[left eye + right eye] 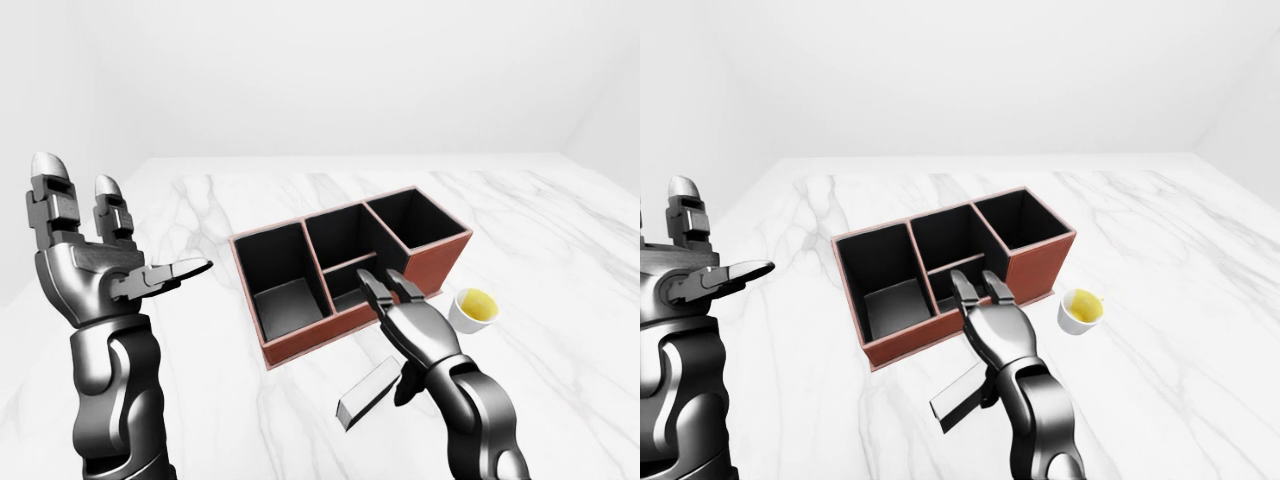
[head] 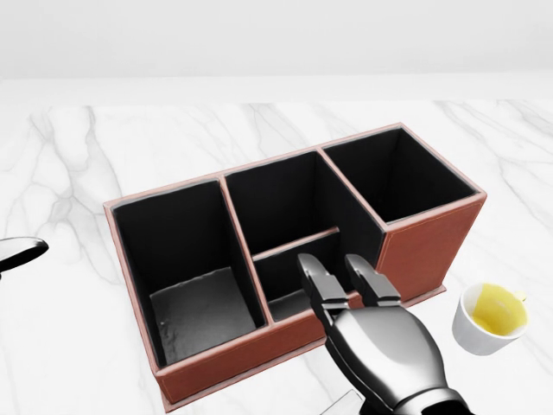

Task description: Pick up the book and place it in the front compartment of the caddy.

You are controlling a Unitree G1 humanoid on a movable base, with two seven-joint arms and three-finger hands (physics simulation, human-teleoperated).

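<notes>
The book [image 1: 365, 393] is a thin grey slab lying aslant on the marble just below the caddy in the left-eye view. The red-brown caddy [image 1: 300, 343] has black compartments, all empty; its small low middle compartment [image 2: 289, 272] lies right past my right fingertips [image 2: 315, 272]. My right hand [image 1: 392, 330] hovers over the book's right end, fingers stretched straight toward the caddy's near wall and thumb hanging beside the book. I cannot tell whether the thumb touches it. My left hand [image 1: 130, 225] is raised at the left, open and empty.
A small white cup [image 1: 474, 308] with a yellow inside stands on the white marble table [image 1: 560, 250], just right of the caddy and close to my right hand. A pale wall closes the top of the views.
</notes>
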